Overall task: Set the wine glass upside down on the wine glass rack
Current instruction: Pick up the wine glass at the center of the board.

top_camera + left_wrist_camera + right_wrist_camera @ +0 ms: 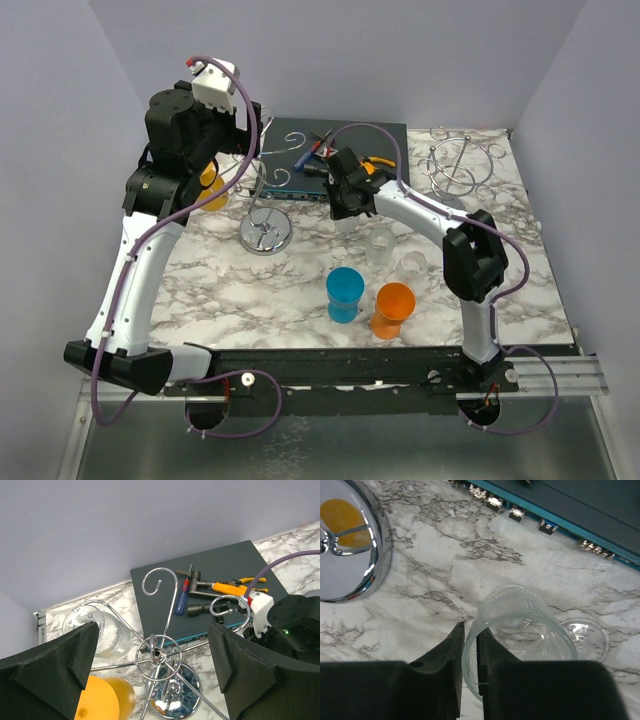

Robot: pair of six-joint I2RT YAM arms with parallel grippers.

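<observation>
At the far left, the left gripper (pixel 152 635) hangs wide open and empty above the chrome wire wine glass rack (pixel 265 237), its black fingers framing the rack's hooks without touching them. An orange plastic glass (pixel 107 700) and a clear one (pixel 97 630) sit on the rack's left side. The curled hooks towards the dark grey tool board (pixel 235 565) look free.

To the right of the rack's round base, near it but apart, stands the clear ribbed wine glass (pixel 530 625) on the marble table (pixel 420 595), just in front of the board's edge. The right gripper (pixel 470 645) comes at it from above, its fingers drawn narrow, one inside the bowl and one outside, pinching the rim wall between them.

The glass's mouth faces up towards the gripper, so its long axis seems roughly upright. Whether the small round foot (pixel 582 637) showing to its right is its own I cannot tell. The rack lies to the left of the held glass, and the right arm is plainly the one with the glass. The coming move probably turns on inverting that axis while carrying it leftward to a free hook.
</observation>
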